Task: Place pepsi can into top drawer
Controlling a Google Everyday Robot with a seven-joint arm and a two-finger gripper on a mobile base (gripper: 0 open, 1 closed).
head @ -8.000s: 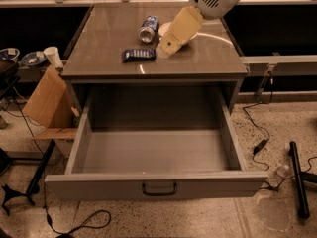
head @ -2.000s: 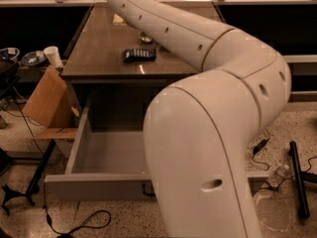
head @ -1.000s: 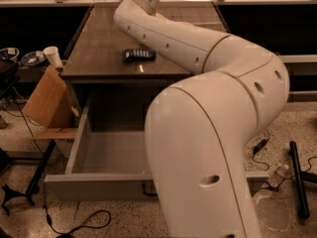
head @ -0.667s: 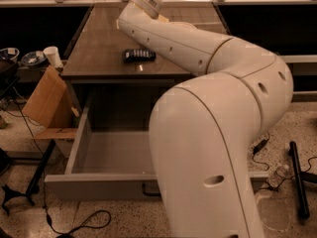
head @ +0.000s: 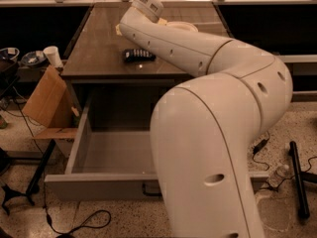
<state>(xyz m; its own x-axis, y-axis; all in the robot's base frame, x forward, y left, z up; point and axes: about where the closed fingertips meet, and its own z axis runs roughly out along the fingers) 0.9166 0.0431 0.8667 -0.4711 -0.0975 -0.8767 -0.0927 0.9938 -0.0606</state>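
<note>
My arm fills the middle and right of the camera view and reaches back over the cabinet top. My gripper [head: 119,29] is at the far end of the arm, above the back of the cabinet top; only a beige sliver shows past the wrist [head: 146,2]. The pepsi can is hidden. The top drawer [head: 99,185] is pulled wide open below the cabinet top. Its grey inside [head: 111,150] shows nothing in the visible left part, and the arm covers the right part. Its dark handle [head: 148,191] peeks out beside the arm.
A flat dark blue snack packet [head: 138,55] lies on the cabinet top [head: 94,48], with a white bowl [head: 182,27] behind the arm. A cardboard box [head: 47,100] and a white cup [head: 52,56] stand left of the cabinet. Cables and a black bar [head: 297,182] lie on the floor.
Eight seconds ago the can lay in view by the packet. The arm has since swung in front of the camera and hides it. In the last second the wrist sank slightly.
</note>
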